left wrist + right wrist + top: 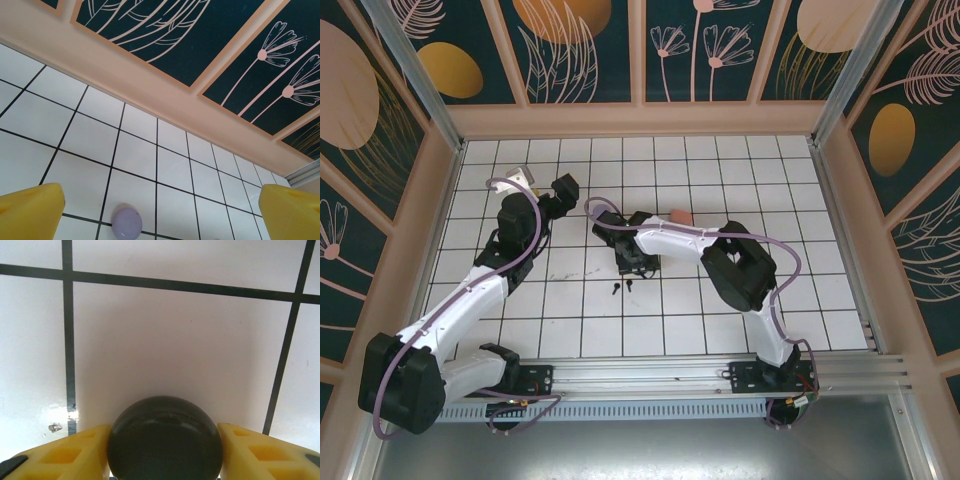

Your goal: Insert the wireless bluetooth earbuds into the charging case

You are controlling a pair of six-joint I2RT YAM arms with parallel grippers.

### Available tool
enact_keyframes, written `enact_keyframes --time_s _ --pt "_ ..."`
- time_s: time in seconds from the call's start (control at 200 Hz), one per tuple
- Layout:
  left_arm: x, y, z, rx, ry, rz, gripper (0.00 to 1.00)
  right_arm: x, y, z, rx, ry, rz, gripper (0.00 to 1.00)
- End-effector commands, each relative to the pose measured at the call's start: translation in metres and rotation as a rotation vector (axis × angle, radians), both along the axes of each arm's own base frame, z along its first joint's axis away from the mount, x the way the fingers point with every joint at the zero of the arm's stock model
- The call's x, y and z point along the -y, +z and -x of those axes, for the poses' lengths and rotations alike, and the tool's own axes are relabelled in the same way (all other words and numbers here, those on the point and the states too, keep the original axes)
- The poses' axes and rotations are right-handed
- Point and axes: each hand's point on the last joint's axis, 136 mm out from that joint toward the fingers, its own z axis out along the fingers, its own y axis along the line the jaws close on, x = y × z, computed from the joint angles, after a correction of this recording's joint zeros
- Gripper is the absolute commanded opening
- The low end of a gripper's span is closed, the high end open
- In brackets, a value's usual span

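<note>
A round, glossy black charging case (165, 440) sits on a white tile, with both yellow fingers of my right gripper (165, 452) pressed against its sides. From above, that gripper (638, 264) points down at mid-table. Two tiny black earbuds (622, 286) lie loose on the tiles just in front of it. My left gripper (161, 210) is wide open with nothing between its fingers (30, 210). A lilac rounded case (126, 223) lies on the tiles below it, closer to the left finger. From above, the left gripper (563, 192) hovers at the back left.
A small salmon-pink object (680, 214) lies behind the right arm's forearm. The white grid table (790, 200) is boxed in by peach-framed walls (640, 118). An aluminium rail (650, 378) carries both arm bases along the near edge.
</note>
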Motion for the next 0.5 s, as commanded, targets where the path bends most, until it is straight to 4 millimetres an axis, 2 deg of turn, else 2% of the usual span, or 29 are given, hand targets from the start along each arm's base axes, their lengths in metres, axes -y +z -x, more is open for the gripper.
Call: enact_keyframes --time_s 0.0,0.2,0.495 --pt "0.0001 0.0057 0.0008 0.023 -0.013 -0.001 0.99 -0.0013 -0.0045 0.0014 -0.017 0.010 -0.005 0.57" --pt "0.0007 0.0059 0.0006 0.024 -0.016 0.000 0.99 -0.0010 -0.0048 -0.0022 -0.021 -0.011 -0.017 0.62" --pt "0.0010 0.0046 0.0006 0.023 -0.018 -0.001 0.99 -0.0002 -0.0087 -0.0054 -0.039 -0.051 -0.031 0.62"
